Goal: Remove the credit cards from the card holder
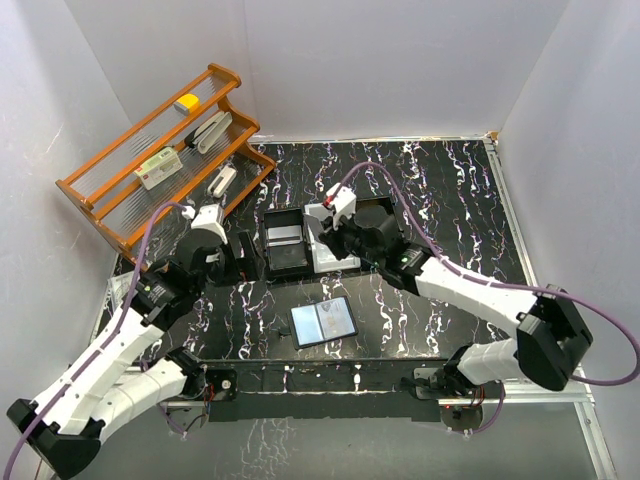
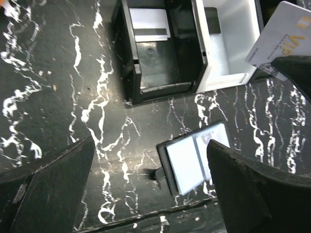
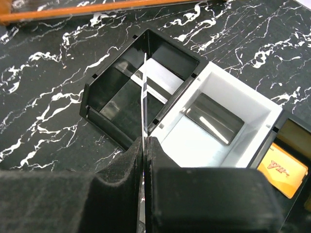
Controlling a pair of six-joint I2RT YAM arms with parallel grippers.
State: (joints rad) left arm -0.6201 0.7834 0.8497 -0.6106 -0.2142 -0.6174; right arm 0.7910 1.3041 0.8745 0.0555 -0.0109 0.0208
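I am looking over one marbled black table (image 1: 450, 200) that is carrying one wooden rack (image 1: 226, 80) at the upper left of the top view and one three-compartment tray (image 1: 268, 240) at the centre, with both arms reaching in from the bottom edge. The right pincer (image 3: 145, 143) is hanging over the tray and clamping one pale card (image 2: 279, 39) by its lower edge. In the right wrist view that card is standing upright and edge-on, its long axis running up the frame across the black compartment. I cannot tell which compartment it is sitting over, and I judge the release is turning on exactly that. The left pincer (image 2: 150, 145) is standing wide apart and gripping nothing, hovering left of the tray. The one card holder (image 1: 323, 322) is lying opened flat at the lower centre of the top view, its long axis running left to right, well apart from the right pincer. It is showing just beside the left pincer's right finger in the left wrist view, so I am judging the left arm nearer and free. I am counting four cards outside the holder: the pale one, a silver card (image 2: 150, 22) in the black compartment, a dark card (image 3: 214, 119) in the white one, and an orange card (image 3: 282, 170) at the lower right. Whether the pockets are hiding more I cannot tell
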